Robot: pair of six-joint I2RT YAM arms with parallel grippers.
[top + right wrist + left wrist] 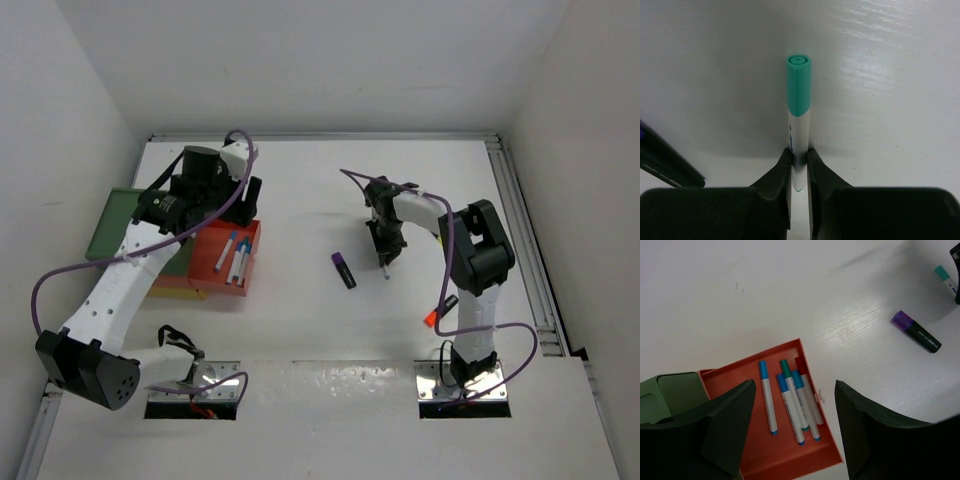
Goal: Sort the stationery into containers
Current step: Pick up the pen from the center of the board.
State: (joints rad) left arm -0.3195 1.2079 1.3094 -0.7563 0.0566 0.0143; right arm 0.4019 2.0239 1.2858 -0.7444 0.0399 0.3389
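Gripping a thin white pen with a teal cap (799, 90), the right gripper (799, 159) has its two black fingers closed tight on the barrel, near the end opposite the cap. The cap points away from the wrist, over the white table (890, 100). A purple-capped highlighter with a dark body (343, 270) lies on the table just beside this gripper. The left gripper (794, 390) hangs with its fingers spread wide and nothing between them, above a shallow red-orange tray (775, 460). Five white pens with blue, green and red caps (789, 402) lie side by side in that tray. A dark green tray (670, 395) sits just beside it.
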